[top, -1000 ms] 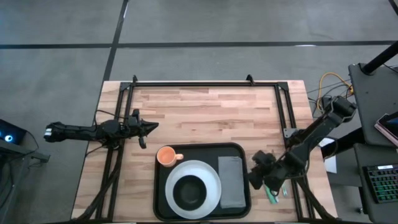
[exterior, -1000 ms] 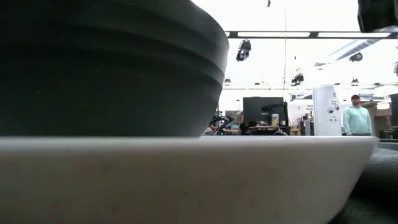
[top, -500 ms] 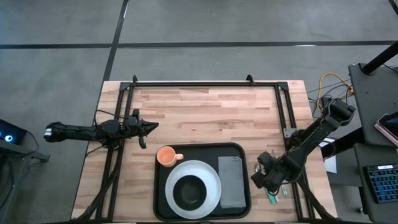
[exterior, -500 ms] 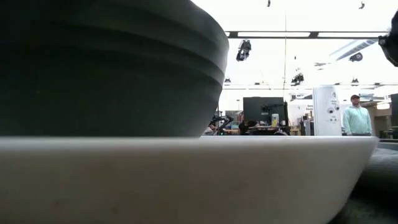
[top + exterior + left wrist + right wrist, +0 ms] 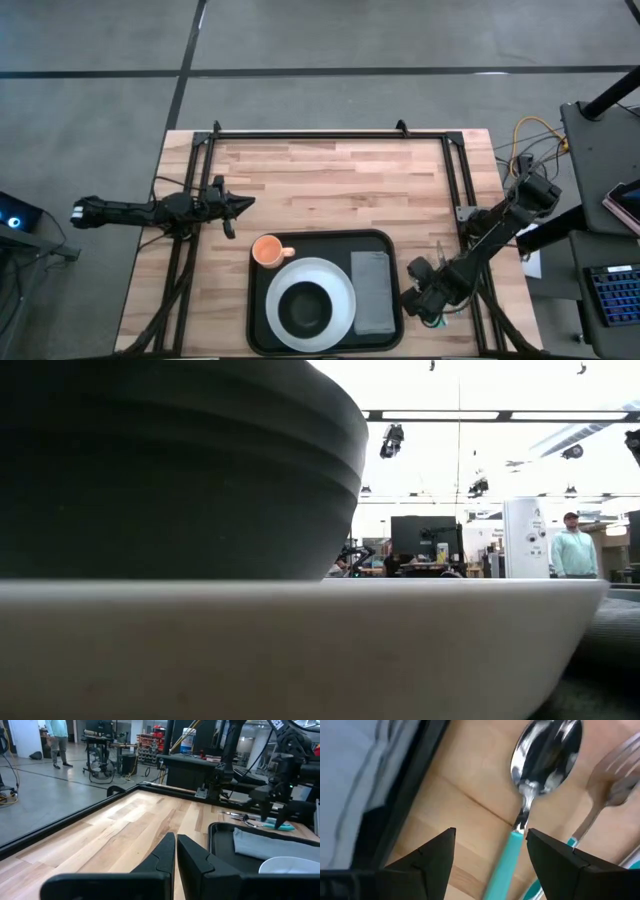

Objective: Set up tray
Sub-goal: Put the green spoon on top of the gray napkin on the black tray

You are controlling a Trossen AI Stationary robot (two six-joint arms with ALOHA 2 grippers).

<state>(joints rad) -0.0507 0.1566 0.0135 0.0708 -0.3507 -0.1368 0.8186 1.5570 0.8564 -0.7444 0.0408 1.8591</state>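
The black tray [image 5: 262, 318] lies at the table's near middle. It holds a white plate [image 5: 340, 282] with a dark bowl [image 5: 303, 310], a grey napkin [image 5: 372, 292] and an orange cup [image 5: 266, 250]. A teal-handled spoon [image 5: 547, 755] and a fork [image 5: 615, 780] lie on the wood right of the tray. My right gripper [image 5: 490, 845] is open, low over the spoon, one finger on either side of its handle [image 5: 506, 855], touching nothing. It also shows in the high view [image 5: 425, 300]. My left gripper [image 5: 240, 203] is shut and empty at the table's left.
The tray's raised right rim [image 5: 415, 785] runs close beside the spoon. A black frame rail [image 5: 462, 200] borders the table's right side near my right arm. Bare wood [image 5: 330, 185] stretches across the table's far half. A person [image 5: 573, 550] stands far off in the room.
My right gripper has gone toward the table's near edge, coming over the cutlery right of the tray. The tray and the things on it have stayed where they were.
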